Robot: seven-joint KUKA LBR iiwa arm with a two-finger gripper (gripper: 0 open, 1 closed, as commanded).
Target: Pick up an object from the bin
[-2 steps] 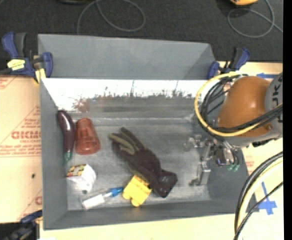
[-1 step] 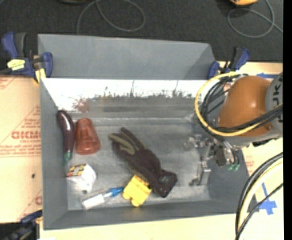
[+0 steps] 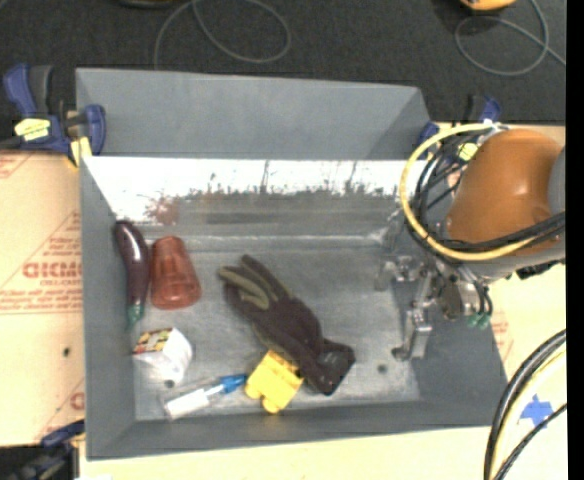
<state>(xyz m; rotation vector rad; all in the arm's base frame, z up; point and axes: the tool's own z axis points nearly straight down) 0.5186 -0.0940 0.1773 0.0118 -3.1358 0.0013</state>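
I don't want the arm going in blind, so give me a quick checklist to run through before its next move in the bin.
1. Gripper is inside the grey metal bin, over bare floor at its right side: ok.
2. Gripper open for a grasp: cannot tell.
3. The nearest thing, a dark brown fabric glove, lies flat mid-bin, apart from the gripper: ok.
4. Glove free of its neighbours: not ok, the yellow plastic block lies against its cuff.
5. Red translucent plastic cup and dark purple eggplant lie out of the way at the left: ok.
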